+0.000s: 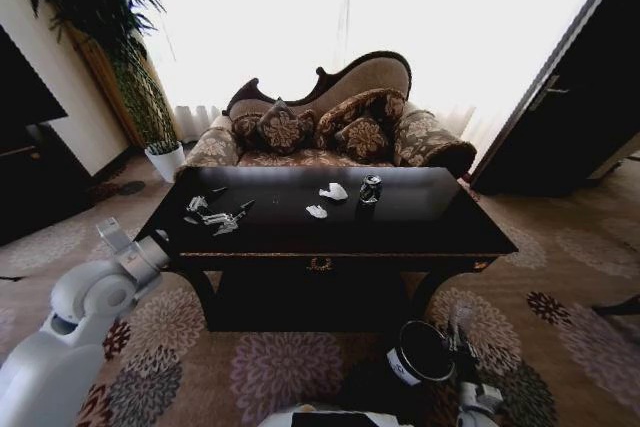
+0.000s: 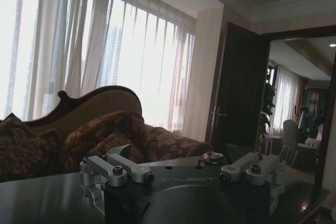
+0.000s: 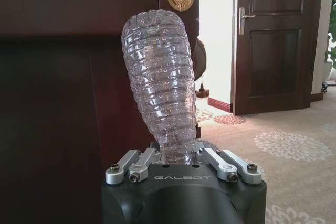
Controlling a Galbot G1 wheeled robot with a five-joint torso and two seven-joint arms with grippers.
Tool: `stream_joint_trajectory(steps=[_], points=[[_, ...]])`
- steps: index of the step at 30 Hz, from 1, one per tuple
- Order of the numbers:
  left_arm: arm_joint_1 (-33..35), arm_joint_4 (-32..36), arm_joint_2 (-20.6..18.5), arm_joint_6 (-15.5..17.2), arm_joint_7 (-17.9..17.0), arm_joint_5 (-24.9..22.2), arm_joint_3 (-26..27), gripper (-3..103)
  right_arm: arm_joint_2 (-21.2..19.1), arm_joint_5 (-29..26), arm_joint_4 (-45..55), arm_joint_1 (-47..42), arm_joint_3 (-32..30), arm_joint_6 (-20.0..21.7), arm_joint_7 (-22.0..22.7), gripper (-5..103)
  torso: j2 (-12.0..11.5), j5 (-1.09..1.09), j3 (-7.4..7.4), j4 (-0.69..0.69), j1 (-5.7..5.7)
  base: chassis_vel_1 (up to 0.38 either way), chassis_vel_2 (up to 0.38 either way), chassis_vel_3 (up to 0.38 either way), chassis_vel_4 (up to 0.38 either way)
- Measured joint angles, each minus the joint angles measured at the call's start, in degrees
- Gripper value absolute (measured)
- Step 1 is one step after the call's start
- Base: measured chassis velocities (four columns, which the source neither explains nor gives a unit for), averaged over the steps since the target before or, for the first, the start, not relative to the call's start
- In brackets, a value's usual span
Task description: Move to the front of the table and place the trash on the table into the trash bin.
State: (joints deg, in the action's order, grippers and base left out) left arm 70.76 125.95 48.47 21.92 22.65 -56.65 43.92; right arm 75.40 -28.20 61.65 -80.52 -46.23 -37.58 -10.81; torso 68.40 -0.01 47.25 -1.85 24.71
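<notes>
A clear ribbed plastic bottle (image 3: 161, 85) is clamped in the right gripper (image 3: 181, 162) beside the small black cylindrical bin (image 1: 421, 351). The left gripper (image 2: 184, 174) hangs spread over the glossy black table (image 1: 420, 222).

The clear bottle's (image 3: 161, 85) lower end is hidden between the right tool's (image 3: 181, 167) fingers, so no cap shows. In the head view the trash bin (image 1: 420, 352) is partly covered by the right arm. The left tool's (image 2: 184, 179) body is cut off by the wrist picture's lower edge. The silver parts over the counter's (image 1: 420, 232) left end are the left tool's fingers.
</notes>
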Motion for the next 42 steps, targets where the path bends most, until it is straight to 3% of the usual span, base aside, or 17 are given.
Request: stream_joint_trajectory(steps=[13, 16, 19, 22, 25, 29, 32, 34, 42], points=[[0.15, -0.2, -1.01, -0.11, 0.44, -0.17, 0.79, 100, 0.46, 0.07, 0.44, 0.02, -0.13, 0.12, -0.65, 22, 0.0, 0.0, 0.0, 0.0, 0.0, 0.0, 0.0, 0.0, 0.0], [0.08, -0.25, -0.57, -0.11, 0.53, -0.05, 0.39, 100, 0.7, 0.22, 0.54, -0.54, -0.07, 0.14, -1.69, 35, 0.0, 0.0, 0.0, 0.0, 0.0, 0.0, 0.0, 0.0, 0.0], [0.2, -0.25, -0.38, -0.11, 0.59, 0.07, 0.3, 100, 0.81, 0.33, 0.55, -0.71, -0.06, 0.16, -1.96, 40, 0.0, 0.0, 0.0, 0.0, -0.01, 0.0, 0.0, 0.0, 0.0], [0.36, -0.23, -0.36, -0.11, 0.71, 0.13, 0.37, 100, 0.9, 0.38, 0.74, -0.77, -0.01, 0.18, -2.15, 57, 0.0, 0.0, 0.0, 0.0, 0.0, 0.0, 0.0, 0.0, 0.0], [0.43, -0.2, -0.47, -0.12, 0.75, 0.13, 0.53, 100, 0.98, 0.39, 0.96, -0.78, 0.04, 0.21, -2.17, 62, 0.0, 0.01, 0.0, 0.0, 0.0, 0.0, 0.0, 0.0, 0.0], [0.6, -0.04, -0.55, -0.14, 0.78, 0.13, 0.69, 100, 1.15, 0.47, 1.14, -0.78, 0.13, 0.24, -2.18, 84, 0.0, 0.0, 0.0, 0.0, -0.01, 0.0, 0.0, 0.0, 0.0], [0.71, 0.03, -0.53, -0.15, 0.79, 0.13, 0.71, 100, 1.15, 0.51, 1.14, -0.77, 0.12, 0.25, -2.18, 89, 0.0, 0.0, 0.0, 0.0, 0.0, 0.0, 0.0, 0.0, 0.0], [0.81, 0.06, -0.46, -0.16, 0.8, 0.13, 0.74, 100, 1.05, 0.61, 1.14, -0.81, 0.09, 0.25, -2.23, 98, 0.0, 0.01, 0.0, 0.0, 0.0, 0.0, 0.0, 0.0, 0.0], [0.7, -0.13, -0.18, -0.23, 0.66, 0.13, 1.05, 100, 0.49, 0.6, 3.43, -2.34, -0.64, 0.17, -2.21, 100, 0.01, 0.01, 0.0, 0.0, 0.0, 0.0, 0.0, 0.0, 0.0]])
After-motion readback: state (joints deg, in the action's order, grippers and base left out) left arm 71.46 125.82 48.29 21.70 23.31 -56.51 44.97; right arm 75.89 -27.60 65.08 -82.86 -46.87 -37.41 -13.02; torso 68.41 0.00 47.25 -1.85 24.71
